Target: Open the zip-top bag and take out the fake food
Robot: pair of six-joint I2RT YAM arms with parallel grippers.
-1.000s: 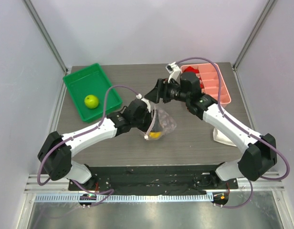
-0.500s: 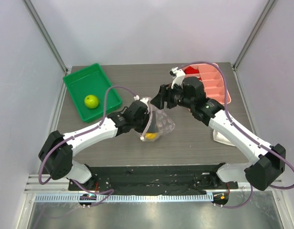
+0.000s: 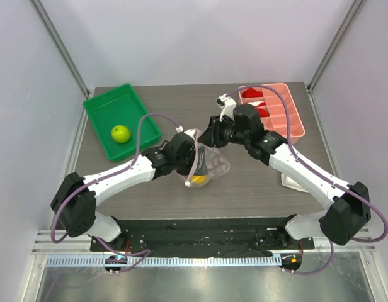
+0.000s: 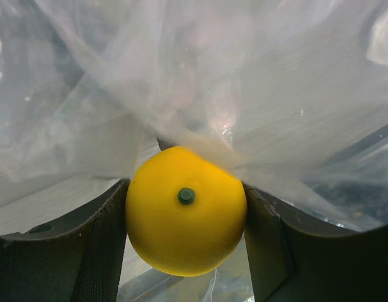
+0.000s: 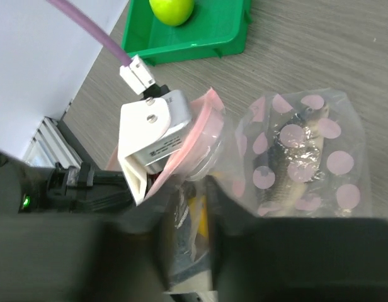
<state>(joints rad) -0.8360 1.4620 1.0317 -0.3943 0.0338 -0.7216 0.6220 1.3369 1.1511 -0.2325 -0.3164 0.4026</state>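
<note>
left gripper (image 3: 196,175) inside zip-top bag (image 3: 214,165), yellow fruit (image 4: 184,211) filling its gap; right gripper (image 3: 210,136) crowds mouth. front table (image 3: 257,189) free; green tray (image 3: 99,107) left, pink tray (image 3: 298,124) right.

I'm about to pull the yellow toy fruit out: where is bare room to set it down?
Bare floor of the green plastic tray around the lime green toy fruit; bare grey wood-grain tabletop between that tray and the pink compartment tray. Crowded at the clear dotted zip-top bag.
</note>
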